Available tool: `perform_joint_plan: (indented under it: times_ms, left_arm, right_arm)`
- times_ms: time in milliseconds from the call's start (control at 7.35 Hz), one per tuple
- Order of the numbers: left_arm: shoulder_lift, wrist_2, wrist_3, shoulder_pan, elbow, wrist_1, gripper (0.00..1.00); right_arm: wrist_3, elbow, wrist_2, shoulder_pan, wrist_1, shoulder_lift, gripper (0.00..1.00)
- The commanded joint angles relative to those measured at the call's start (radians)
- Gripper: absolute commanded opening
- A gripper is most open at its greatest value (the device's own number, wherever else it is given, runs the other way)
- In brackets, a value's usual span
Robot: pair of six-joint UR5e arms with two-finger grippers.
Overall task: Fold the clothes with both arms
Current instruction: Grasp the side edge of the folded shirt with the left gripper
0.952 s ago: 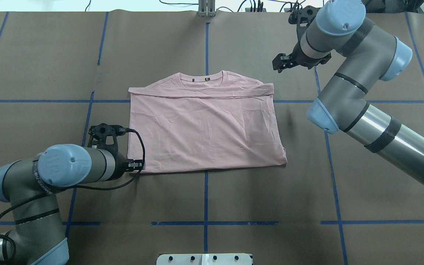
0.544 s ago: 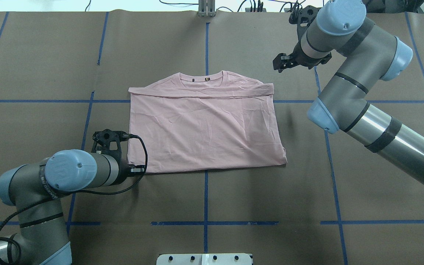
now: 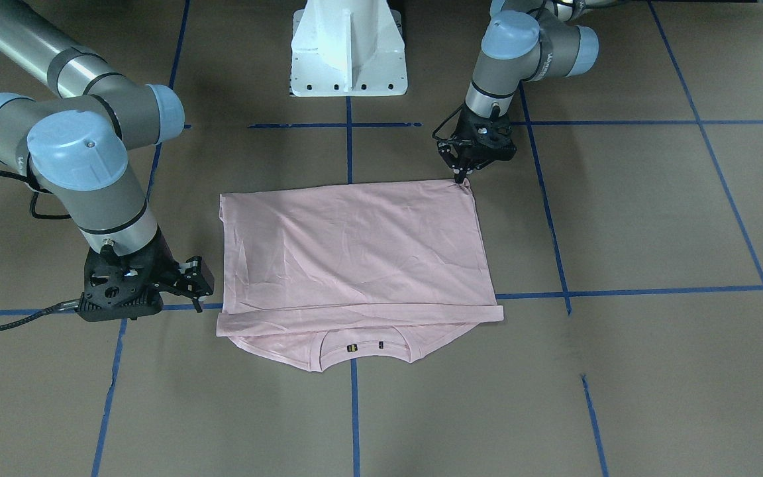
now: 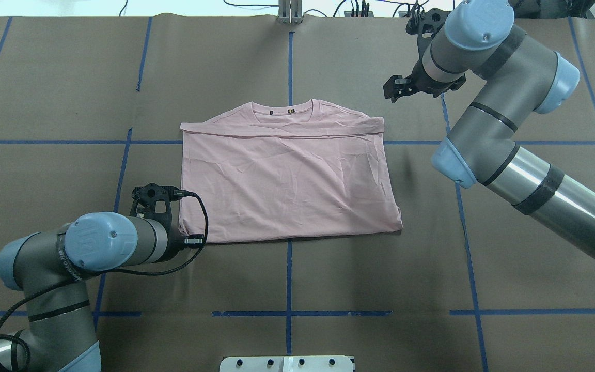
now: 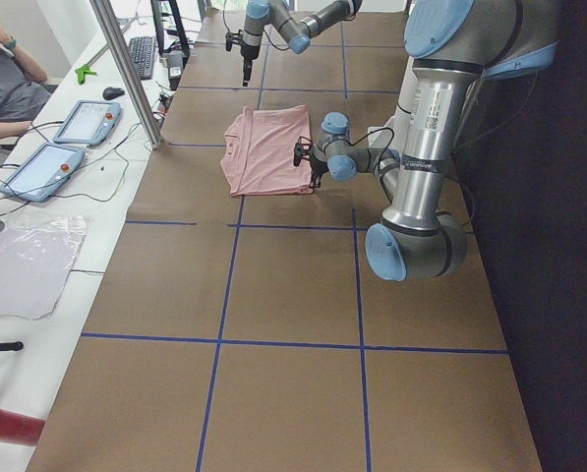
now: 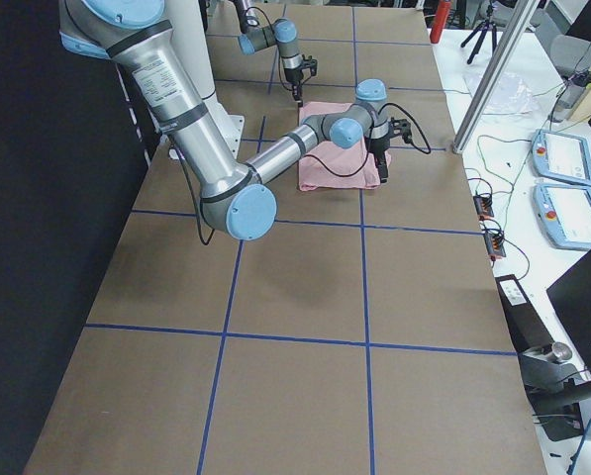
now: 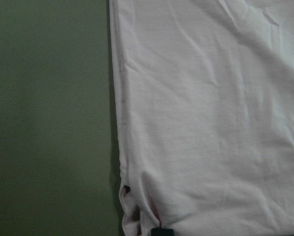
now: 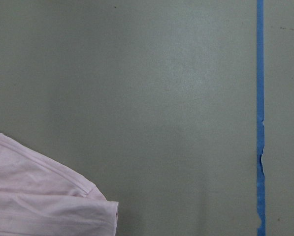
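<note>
The T-shirt (image 4: pixel 287 181) lies folded mid-frame on the bench (image 4: pixel 70 77), collar toward the overhead view's top. My left gripper (image 4: pixel 194 240) pinches its lower-left corner. My right gripper (image 4: pixel 393 90) hangs wide, upper right, off the cloth.

Left end effector (image 5: pixel 312 177) sits at a corner of the pink T-shirt (image 5: pixel 268 147).
</note>
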Motion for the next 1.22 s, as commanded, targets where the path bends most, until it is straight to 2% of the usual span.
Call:
perform_joint_plan:
  times_ms: [0, 136, 272, 544, 1088]
  left_arm:
    - [0.026, -0.001, 0.119, -0.062, -0.001, -0.002, 0.00]
    - [0.028, -0.002, 0.165, -0.080, -0.007, -0.002, 0.44]
    - [0.023, -0.006, 0.167, -0.078, -0.010, -0.002, 0.61]
    - [0.012, -0.010, 0.148, -0.068, -0.006, -0.002, 0.66]
    - [-0.001, -0.010, 0.135, -0.045, 0.019, -0.003, 0.61]
  right_arm:
    - [0.000, 0.000, -0.002, 0.000, 0.000, -0.002, 1.00]
    - [0.006, 0.000, -0.002, 0.000, 0.000, -0.002, 1.00]
    - [0.011, 0.000, -0.002, -0.002, 0.001, -0.002, 1.00]
    - [0.008, 0.000, -0.002, -0.002, 0.000, -0.002, 1.00]
    - [0.011, 0.000, -0.005, -0.002, 0.000, -0.005, 1.00]
